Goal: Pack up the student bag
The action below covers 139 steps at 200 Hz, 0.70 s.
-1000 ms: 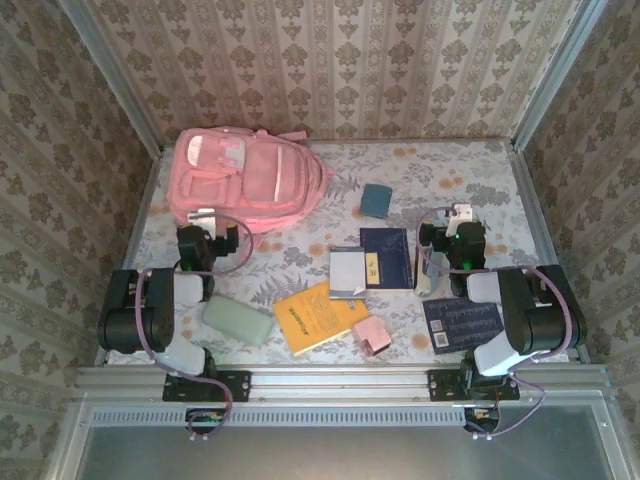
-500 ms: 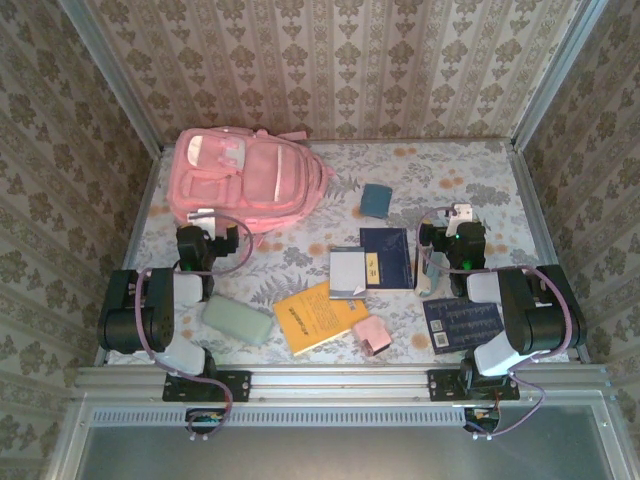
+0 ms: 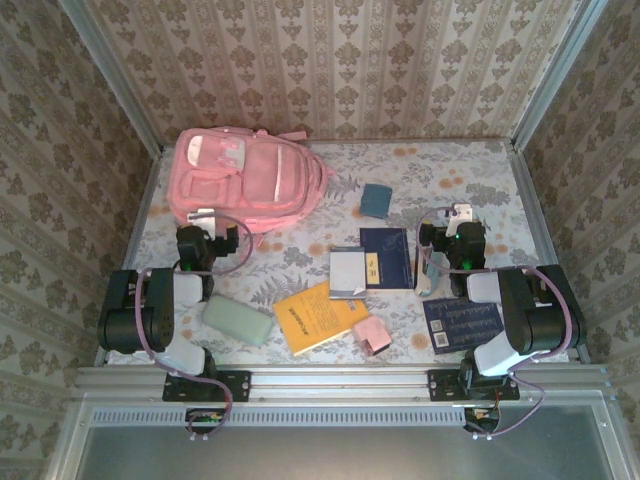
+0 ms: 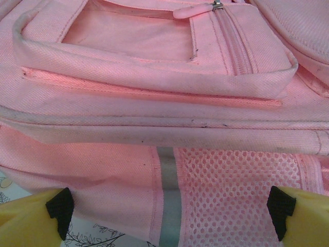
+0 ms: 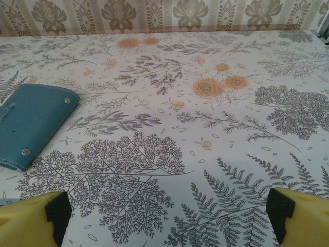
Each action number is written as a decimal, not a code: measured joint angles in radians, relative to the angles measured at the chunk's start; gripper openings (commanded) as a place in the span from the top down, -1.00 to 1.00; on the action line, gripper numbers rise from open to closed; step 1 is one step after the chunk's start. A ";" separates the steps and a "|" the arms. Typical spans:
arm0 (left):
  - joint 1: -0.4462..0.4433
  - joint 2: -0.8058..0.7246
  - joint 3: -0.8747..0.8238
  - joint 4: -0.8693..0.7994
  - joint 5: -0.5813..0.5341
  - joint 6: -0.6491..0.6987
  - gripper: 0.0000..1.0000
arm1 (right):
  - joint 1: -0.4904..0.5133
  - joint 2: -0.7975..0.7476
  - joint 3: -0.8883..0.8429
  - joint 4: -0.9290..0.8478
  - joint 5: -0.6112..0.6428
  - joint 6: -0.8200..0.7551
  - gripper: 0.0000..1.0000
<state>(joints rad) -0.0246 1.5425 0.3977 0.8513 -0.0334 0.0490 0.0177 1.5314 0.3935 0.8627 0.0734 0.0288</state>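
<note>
**A:** State of your grippers?

**B:** Left gripper (image 4: 169,216) is spread wide with nothing between the jaws. It's parked right against the near side of the student bag (image 3: 245,180), facing the mesh side pocket. Right gripper (image 5: 169,213) is also spread and empty, over bare table (image 5: 216,154), with the teal pouch (image 5: 31,126) off to its left.

**A:** Where's the bag?

**B:** Far-left corner, lying flat, front pockets up. The zips look closed as far as I can tell.

**A:** Why that layout?

**B:** My read is that your left arm works the bag and your right arm fetches. The orange book (image 3: 318,315), dark blue notebook (image 3: 387,257) and green case (image 3: 238,321) lie mid-table, loose. Nothing looks packed yet, so you'd open a zip first.
</note>
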 measured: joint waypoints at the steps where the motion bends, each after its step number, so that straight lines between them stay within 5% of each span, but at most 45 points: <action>1: 0.000 0.000 0.000 0.000 0.000 0.000 -1.00 | 0.000 0.000 0.000 0.000 0.000 0.000 -1.00; 71: -0.008 -0.084 -0.001 -0.070 -0.033 0.000 -1.00 | 0.010 -0.016 0.000 -0.023 0.000 -0.006 -1.00; 139: -0.246 -0.582 0.305 -0.619 -0.083 -0.037 -1.00 | 0.338 -0.544 0.179 -0.424 0.107 -0.033 -1.00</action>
<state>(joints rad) -0.2707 0.9607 0.7025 0.2321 -0.1165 0.0124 0.3561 0.9874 0.5724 0.4385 0.1802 -0.0044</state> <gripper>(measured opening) 0.999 0.998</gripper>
